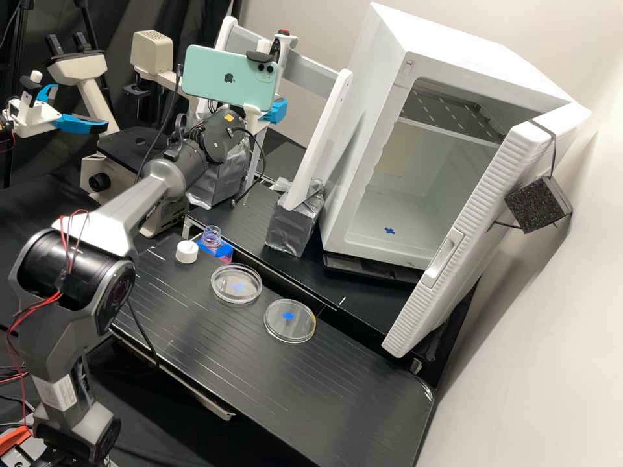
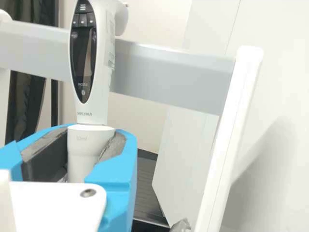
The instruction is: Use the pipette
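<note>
At the upper middle of the high view, the tool (image 2: 95,133) is closed on the electronic pipette (image 2: 89,72), its blue fingers on either side of the pale lower barrel (image 2: 88,147). The pipette stands nearly upright at the grey crossbar (image 2: 166,72) of the rack; whether it is hooked there, I cannot tell. The step in hand looks to be putting it back on the rack. To do it well, keep the hold firm and square on the barrel, and seat it on the crossbar before letting go, so the handle doesn't snag or twist between the pads. The white upright (image 2: 231,140) wants a wide berth. Later, toward the picture's centre, the uncapped bottle (image 1: 211,239) calls for a plumb, slow approach, mindful of the two petri dishes (image 1: 236,283) (image 1: 290,321) on the table (image 1: 363,389)
</note>
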You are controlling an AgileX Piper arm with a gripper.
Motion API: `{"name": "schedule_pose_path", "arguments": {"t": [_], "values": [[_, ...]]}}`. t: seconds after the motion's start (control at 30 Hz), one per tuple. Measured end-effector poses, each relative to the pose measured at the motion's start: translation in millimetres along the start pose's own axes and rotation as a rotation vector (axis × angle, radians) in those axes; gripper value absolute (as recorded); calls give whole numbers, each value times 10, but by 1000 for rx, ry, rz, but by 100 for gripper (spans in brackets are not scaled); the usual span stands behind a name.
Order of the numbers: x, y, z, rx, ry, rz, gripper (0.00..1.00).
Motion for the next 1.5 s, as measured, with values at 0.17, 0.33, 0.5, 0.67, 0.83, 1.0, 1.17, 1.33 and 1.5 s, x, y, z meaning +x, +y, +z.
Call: {"name": "schedule_pose_path", "arguments": {"t": [0.17, 0.33, 0.5, 0.67, 0.83, 1.0, 1.17, 1.33, 1.5], "values": [[56, -95, -12, 95, -12, -59, 0], [62, -80, -32, 137, 25, -98, 0], [71, -106, -74, 139, 81, -122, 0], [105, -135, -59, 136, 83, -128, 0], [104, -132, -57, 137, 82, -127, 0], [106, -114, -34, 137, 76, -121, 0], [135, -92, 44, 137, 54, -113, 0], [140, -77, 73, 137, 46, -108, 0], [140, -77, 73, 131, 46, -108, 100]]}}
